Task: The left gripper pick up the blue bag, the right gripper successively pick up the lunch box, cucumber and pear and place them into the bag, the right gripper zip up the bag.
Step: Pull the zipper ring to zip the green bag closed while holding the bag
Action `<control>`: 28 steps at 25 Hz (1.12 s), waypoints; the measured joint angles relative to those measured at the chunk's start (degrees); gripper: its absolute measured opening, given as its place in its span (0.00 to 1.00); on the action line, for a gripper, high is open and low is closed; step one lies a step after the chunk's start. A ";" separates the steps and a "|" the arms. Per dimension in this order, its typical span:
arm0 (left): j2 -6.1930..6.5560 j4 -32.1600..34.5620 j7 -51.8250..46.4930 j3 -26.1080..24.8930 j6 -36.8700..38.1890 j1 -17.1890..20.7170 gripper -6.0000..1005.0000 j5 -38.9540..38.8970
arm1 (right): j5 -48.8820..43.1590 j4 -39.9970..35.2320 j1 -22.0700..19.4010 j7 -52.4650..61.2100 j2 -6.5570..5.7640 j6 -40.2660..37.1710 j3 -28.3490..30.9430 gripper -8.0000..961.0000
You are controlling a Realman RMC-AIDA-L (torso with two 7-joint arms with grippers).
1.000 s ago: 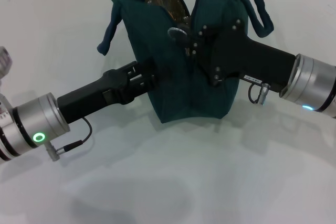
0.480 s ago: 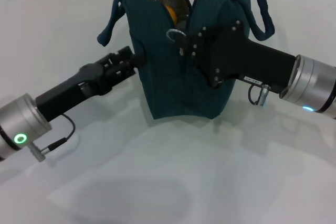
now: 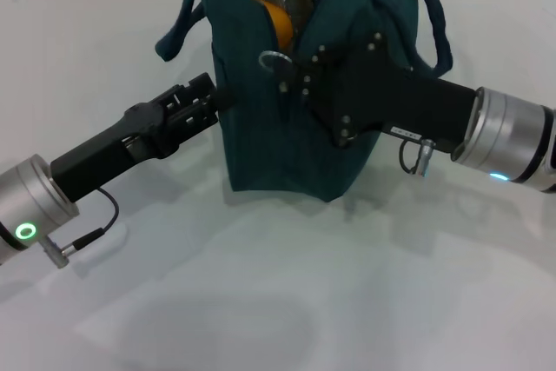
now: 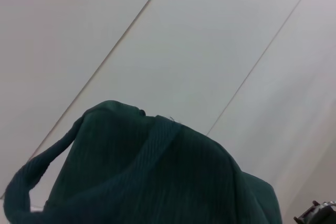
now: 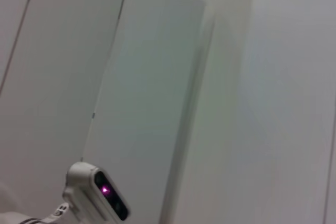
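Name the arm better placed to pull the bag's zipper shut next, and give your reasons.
The right one, probably. The right claw sits at the ring zipper pull on the blue bag, whose top gapes over the pear. The left claw is at the bag's side, away from the zipper.

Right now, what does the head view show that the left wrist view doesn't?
Only the head view shows the left pincer at the blue bag's side, the right pincer at the ring zipper pull, and the orange pear inside. The left wrist view shows wall panels behind. Both show the bag and a loop handle.
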 joint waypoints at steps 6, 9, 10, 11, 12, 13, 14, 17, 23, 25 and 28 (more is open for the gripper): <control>0.12 0.10 0.24 -0.16 0.14 0.05 0.73 0.09 | 0.37 -0.07 0.49 0.10 0.00 0.16 -1.26 0.02; 0.14 0.10 0.45 -0.16 0.15 0.18 0.73 0.18 | 0.39 -0.08 0.47 0.11 0.00 0.33 -1.53 0.02; 0.15 0.10 0.50 -0.15 0.15 0.20 0.73 0.21 | 0.40 -0.08 0.46 0.13 0.00 0.36 -1.56 0.02; 0.15 0.10 0.53 -0.12 0.15 0.20 0.73 0.23 | 0.40 -0.08 0.44 0.14 0.00 0.39 -1.56 0.02; 0.15 0.10 0.56 -0.07 0.15 0.18 0.73 0.26 | 0.41 -0.08 0.41 0.14 0.00 0.42 -1.56 0.02; 0.14 0.10 0.58 0.02 0.14 0.06 0.73 0.31 | 0.42 -0.08 0.35 0.15 0.00 0.43 -1.56 0.02; 0.12 0.11 0.58 0.05 0.13 -0.03 0.73 0.37 | 0.43 -0.08 0.29 0.16 0.00 0.43 -1.56 0.02; 0.05 0.11 0.63 0.20 0.11 -0.45 0.73 0.60 | 0.49 0.16 0.07 0.17 0.00 0.48 -1.53 0.02; -0.03 0.10 0.69 0.35 -0.15 -0.68 0.73 0.69 | 1.06 0.51 -0.12 0.18 0.00 1.29 -1.60 0.02; -0.07 0.10 0.73 0.57 -0.28 -0.74 0.73 0.72 | 1.07 0.52 -0.14 0.18 0.00 1.35 -1.61 0.02; -0.08 0.02 0.89 1.09 -0.47 -1.03 0.73 0.76 | 1.06 0.52 -0.15 0.16 0.00 1.36 -1.62 0.02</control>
